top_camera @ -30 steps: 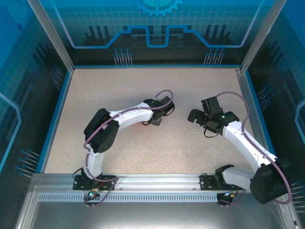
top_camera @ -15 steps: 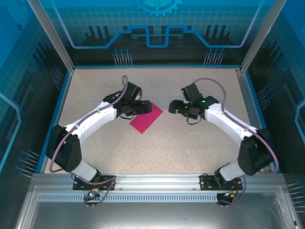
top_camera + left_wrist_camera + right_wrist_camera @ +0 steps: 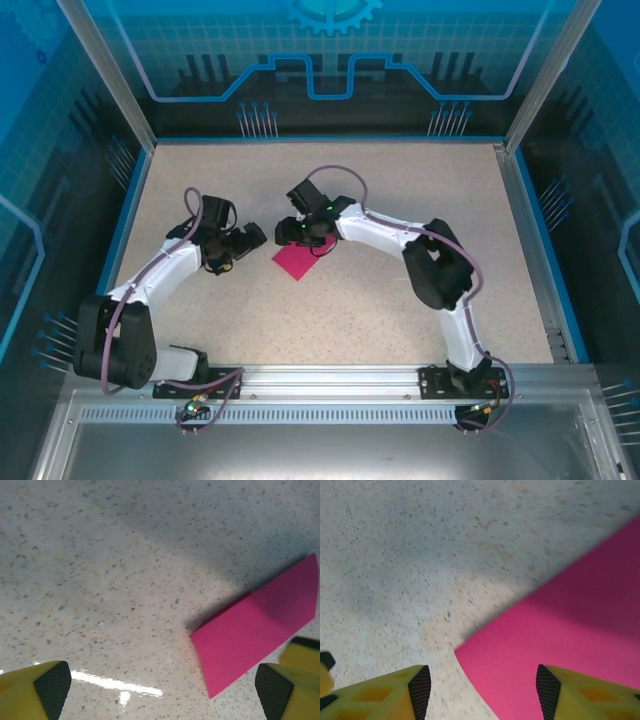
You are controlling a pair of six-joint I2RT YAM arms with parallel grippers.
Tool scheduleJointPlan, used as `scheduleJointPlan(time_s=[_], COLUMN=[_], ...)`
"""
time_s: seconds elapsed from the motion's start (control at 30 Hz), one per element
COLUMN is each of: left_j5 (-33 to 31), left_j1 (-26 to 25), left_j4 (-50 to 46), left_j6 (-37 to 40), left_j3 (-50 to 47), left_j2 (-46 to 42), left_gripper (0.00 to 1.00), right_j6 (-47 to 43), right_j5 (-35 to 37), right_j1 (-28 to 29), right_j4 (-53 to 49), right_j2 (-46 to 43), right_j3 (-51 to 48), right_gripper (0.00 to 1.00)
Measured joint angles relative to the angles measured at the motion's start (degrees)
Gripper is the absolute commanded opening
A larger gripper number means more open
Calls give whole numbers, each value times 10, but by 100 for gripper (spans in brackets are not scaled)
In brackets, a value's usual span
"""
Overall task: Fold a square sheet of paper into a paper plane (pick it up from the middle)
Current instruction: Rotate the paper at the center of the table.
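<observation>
Right hand [image 3: 484, 690], spread, hangs over the sheet [image 3: 560, 645] corner. Closing here may skid or crumple the thin paper against the counter [image 3: 420, 555]. Left hand [image 3: 162, 687] is spread and empty.

- A speckled beige table [image 3: 400, 200] is lying under even light, with a thin blue rim [image 3: 330, 139] running along its far and side edges.
- A blue back wall [image 3: 330, 60] is showing circuit-like lines and a gear graphic [image 3: 333, 12].
- Blue side walls [image 3: 40, 200] are closing in left and right, with silver metal posts [image 3: 105, 70] slanting up at the far corners.
- A metal rail [image 3: 330, 378] is running along the near edge.
- A bright glare [image 3: 115, 684] is shining on the table's surface.
</observation>
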Motion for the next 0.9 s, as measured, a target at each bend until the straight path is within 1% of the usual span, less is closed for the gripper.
scheduleJointPlan(time_s=[0.1,0.2,0.33,0.47,0.6,0.73,0.83,0.9], left_j5=[6,13,18,24,37,65,92,113], left_j1=[7,7,7,8,8,9,9,9], left_j4=[4,6,7,11,19,36,53,66], left_j6=[0,0,0,1,1,1,1,0], left_j3=[-7,-7,-7,-7,-7,-12,-22,-32], left_j2=[-1,-1,-1,-1,-1,-1,1,1], left_gripper=[99,98,98,98,98,97,93,86], right_j6=[0,-3,-24,-73,-143,-218,-239,-231], right_j5=[-6,-7,-7,-12,-30,-58,-79,-92], right_j1=[4,6,7,7,7,4,0,-4], right_j4=[-2,-11,-23,-24,-18,-16,-16,-12], right_j2=[45,71,82,79,48,-13,-50,-70], right_j3=[38,50,53,44,-9,-102,-155,-183], right_gripper=[61,61,62,62,60,60,59,59])
